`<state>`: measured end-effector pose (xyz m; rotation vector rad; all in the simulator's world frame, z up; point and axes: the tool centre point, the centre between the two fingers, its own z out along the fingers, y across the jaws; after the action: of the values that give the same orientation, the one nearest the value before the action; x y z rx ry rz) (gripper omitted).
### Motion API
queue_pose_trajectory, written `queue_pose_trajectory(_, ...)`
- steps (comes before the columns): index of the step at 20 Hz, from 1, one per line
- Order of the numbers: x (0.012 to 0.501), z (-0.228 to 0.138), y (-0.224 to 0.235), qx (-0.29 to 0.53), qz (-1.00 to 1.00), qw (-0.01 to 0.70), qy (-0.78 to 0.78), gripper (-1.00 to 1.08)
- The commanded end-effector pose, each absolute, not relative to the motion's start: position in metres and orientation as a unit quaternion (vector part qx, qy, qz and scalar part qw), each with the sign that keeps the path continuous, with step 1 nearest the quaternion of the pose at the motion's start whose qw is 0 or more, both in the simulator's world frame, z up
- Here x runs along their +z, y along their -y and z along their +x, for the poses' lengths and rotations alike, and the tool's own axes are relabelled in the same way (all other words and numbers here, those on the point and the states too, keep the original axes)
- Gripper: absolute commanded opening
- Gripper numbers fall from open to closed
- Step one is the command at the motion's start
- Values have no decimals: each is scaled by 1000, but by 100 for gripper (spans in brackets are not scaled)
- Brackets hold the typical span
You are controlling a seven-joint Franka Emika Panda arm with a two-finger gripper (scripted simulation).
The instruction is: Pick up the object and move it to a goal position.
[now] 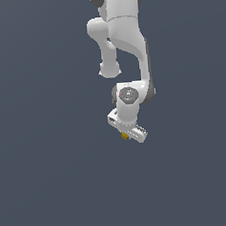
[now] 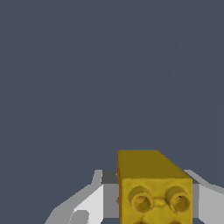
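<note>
The object is a small yellow-orange block (image 2: pixel 153 188) with round studs on its near face. In the wrist view it sits between my two white fingers (image 2: pixel 87 201), which press on both of its sides. In the exterior view it is a tiny yellow speck (image 1: pixel 124 136) under the white gripper (image 1: pixel 128 135), at the lower end of the arm. The gripper is shut on the block. Whether the block rests on the ground or is held above it cannot be told. No goal marker shows.
A plain dark grey-blue surface (image 1: pixel 52 176) fills both views. The white arm (image 1: pixel 124 42) comes down from the top middle of the exterior view. No other objects show.
</note>
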<state>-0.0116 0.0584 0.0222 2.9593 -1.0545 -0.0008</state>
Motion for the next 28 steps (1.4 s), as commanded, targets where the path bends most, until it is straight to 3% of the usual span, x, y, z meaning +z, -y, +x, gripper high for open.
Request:
queue_pose_trajectory(1,22,-11,-58,0,942,0,336,-100)
queue_pose_trajectory(15,42,-9,-48,0,942,0,336,-100)
queue_pose_trajectory(28,154,7,11,0,942,0,336,-100)
